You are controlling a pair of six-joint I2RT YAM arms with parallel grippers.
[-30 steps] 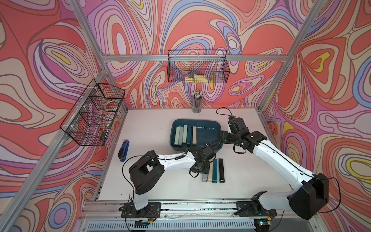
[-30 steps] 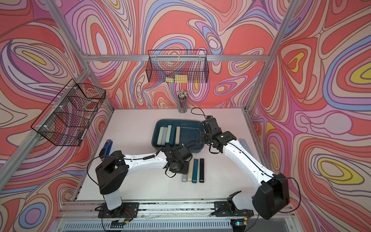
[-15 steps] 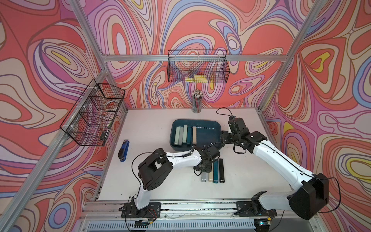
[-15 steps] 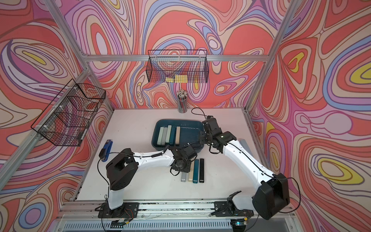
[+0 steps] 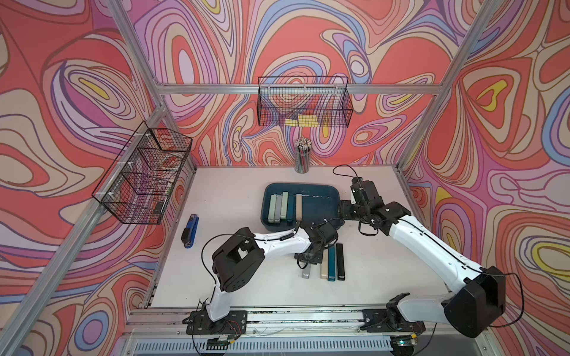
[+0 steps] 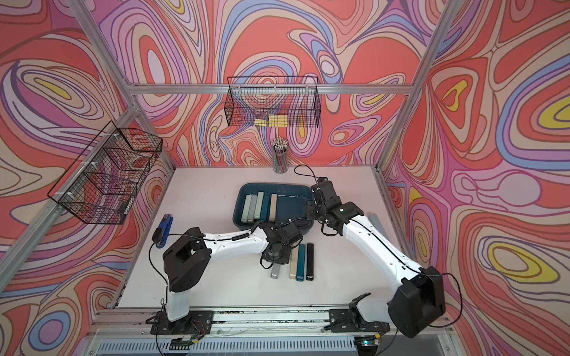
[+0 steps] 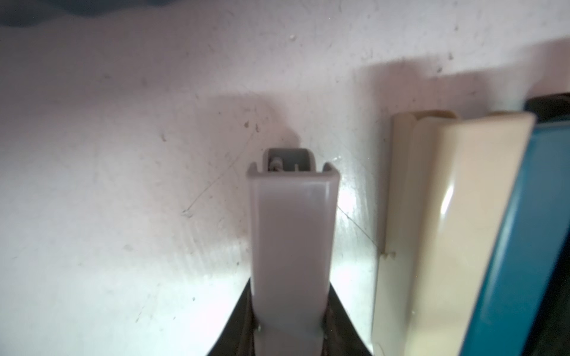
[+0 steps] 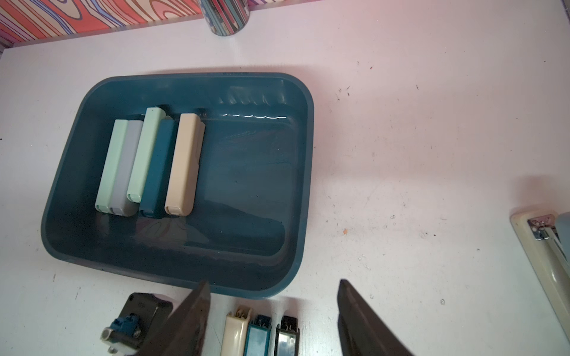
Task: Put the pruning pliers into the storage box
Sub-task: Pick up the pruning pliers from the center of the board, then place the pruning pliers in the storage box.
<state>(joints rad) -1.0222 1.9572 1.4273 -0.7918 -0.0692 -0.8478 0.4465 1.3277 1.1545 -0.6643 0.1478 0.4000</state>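
The left claw (image 7: 291, 333) is squeezed tight around a grey bar (image 7: 293, 231), down by the white table (image 5: 231, 200), in front of the blue box (image 5: 320, 209). A beige bar (image 5: 323, 268), a teal bar (image 5: 331, 262) and a black bar (image 5: 340, 261) lie close beside it. Five more bars (image 8: 148, 154) lie inside the box. The right claw (image 8: 273, 285) hangs open by the box's edge.

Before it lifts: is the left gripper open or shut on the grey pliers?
Shut: the left wrist view shows the left gripper clamping both sides of the grey pliers.
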